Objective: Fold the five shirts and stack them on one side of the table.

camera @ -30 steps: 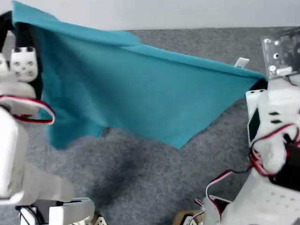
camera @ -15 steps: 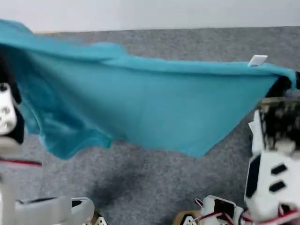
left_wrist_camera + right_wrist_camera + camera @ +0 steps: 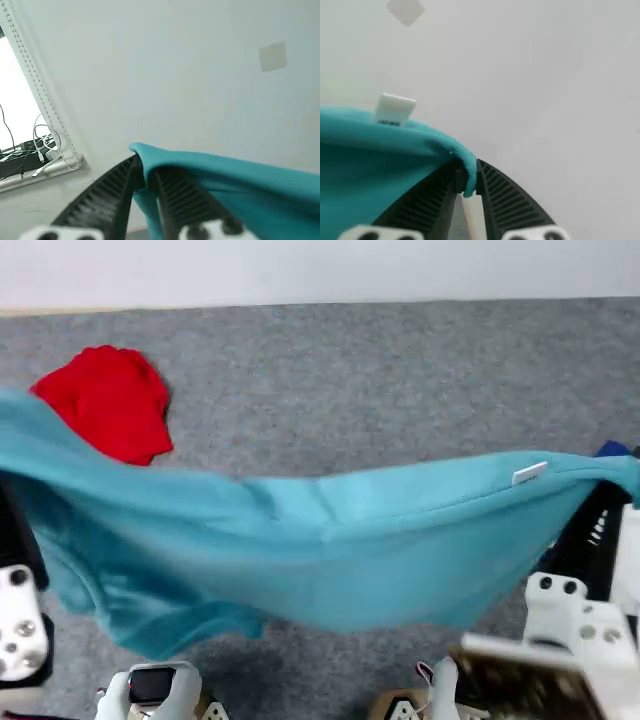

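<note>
Black jaws on the left gripper [image 3: 144,170]: long, tapering, inner faces ribbed crosswise. White plastic at their roots, with dark round screw holes. The right gripper [image 3: 468,172] has the same build, black ribbed jaws on a white base with dark holes.

High view: the right arm [image 3: 570,615] has a white blocky housing with dark screw recesses, a black ribbed finger [image 3: 588,540] and a blurred tan board [image 3: 505,680]. The left arm [image 3: 15,635] has a white motor block with round screw recesses and a black bracket. Thin red-and-white cables [image 3: 422,673] by the bases.

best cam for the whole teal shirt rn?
High view: teal fabric shirt hangs full-width above the grey table. Wrist views catch its corners, pinched in the left gripper and right gripper.
</note>
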